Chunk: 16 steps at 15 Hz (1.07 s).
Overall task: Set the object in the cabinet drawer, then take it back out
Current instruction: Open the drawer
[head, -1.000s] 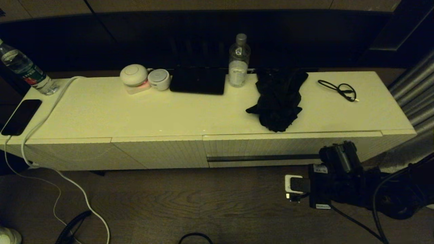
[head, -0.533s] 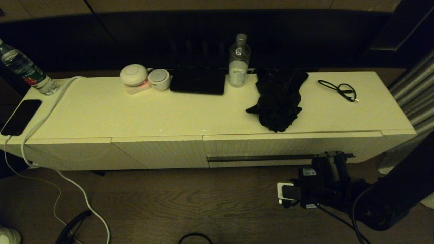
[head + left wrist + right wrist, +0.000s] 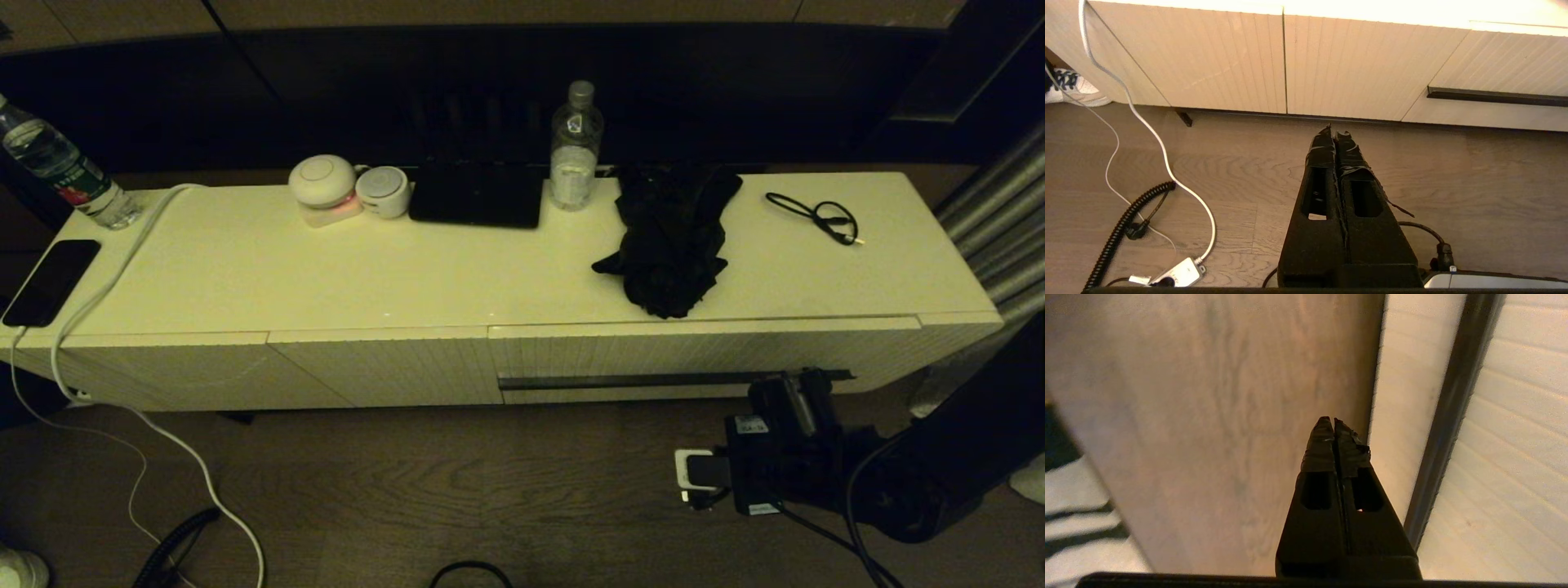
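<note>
While the right gripper (image 3: 804, 384) hangs low over the wooden floor (image 3: 457, 490), its fingers (image 3: 1327, 445) are pressed tight together with nothing between them, the tips close in front of the drawer (image 3: 702, 359) and just beside the right end of its long dark handle strip (image 3: 637, 380); whether they touch the front I cannot tell. From the wrist, that strip (image 3: 1447, 416) runs right alongside the clenched tips. The drawer itself sits fully shut in the cabinet (image 3: 367, 367).

Beyond the gripper and higher, the umbrella (image 3: 669, 241) lies in a black bunch on the cabinet top, above the shut drawer, well apart from the fingers and a little to their left. Further right of it, toward the back, a thin black cable (image 3: 816, 214) curls. Behind the umbrella, to its left, a clear water bottle (image 3: 575, 147) stands upright beside a flat dark slab (image 3: 478, 196).

The left gripper (image 3: 1334, 134) hovers above the floor off to the left, its fingers also closed on nothing, pointing at the plain ribbed panels (image 3: 1339, 65).
</note>
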{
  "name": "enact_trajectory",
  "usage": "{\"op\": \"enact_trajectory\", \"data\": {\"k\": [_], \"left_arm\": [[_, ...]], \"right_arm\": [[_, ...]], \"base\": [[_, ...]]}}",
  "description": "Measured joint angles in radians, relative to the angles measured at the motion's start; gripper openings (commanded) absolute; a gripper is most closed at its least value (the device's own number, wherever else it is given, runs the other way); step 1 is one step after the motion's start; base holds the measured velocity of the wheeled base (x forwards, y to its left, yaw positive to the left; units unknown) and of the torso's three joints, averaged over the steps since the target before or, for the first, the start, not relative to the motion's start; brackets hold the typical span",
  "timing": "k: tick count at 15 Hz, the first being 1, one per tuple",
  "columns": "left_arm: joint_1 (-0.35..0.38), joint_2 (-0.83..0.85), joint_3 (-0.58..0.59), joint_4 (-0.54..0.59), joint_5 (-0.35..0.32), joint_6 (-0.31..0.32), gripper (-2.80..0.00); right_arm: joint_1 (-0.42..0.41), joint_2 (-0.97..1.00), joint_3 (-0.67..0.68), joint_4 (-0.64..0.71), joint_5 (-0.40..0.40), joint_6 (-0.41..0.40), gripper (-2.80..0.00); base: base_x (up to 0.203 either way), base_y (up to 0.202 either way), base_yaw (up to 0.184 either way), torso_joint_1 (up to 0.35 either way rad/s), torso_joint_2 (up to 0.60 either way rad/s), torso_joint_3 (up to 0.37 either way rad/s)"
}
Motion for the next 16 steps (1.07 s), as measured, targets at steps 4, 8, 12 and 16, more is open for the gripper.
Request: {"op": "enact_trajectory", "data": {"k": [4, 8, 12, 16], "left_arm": [[0.000, 0.000, 0.000, 0.000, 0.000, -0.001, -2.80], [0.000, 0.000, 0.000, 0.000, 0.000, 0.000, -2.80], [0.000, 0.000, 0.000, 0.000, 0.000, 0.000, -2.80], [0.000, 0.000, 0.000, 0.000, 0.000, 0.000, -2.80]], "right_arm": [[-0.005, -0.046, -0.010, 0.039, 0.000, 0.004, 0.00], [-0.009, -0.074, 0.003, 0.035, 0.006, 0.017, 0.00], [-0.017, -0.082, 0.019, 0.044, 0.027, 0.018, 0.00], [-0.029, -0.051, -0.005, 0.087, 0.029, 0.019, 0.00]], "base": [[0.000, 0.000, 0.000, 0.000, 0.00, 0.000], [0.000, 0.000, 0.000, 0.000, 0.00, 0.000], [0.000, 0.000, 0.000, 0.000, 0.00, 0.000], [0.000, 0.000, 0.000, 0.000, 0.00, 0.000]]}}
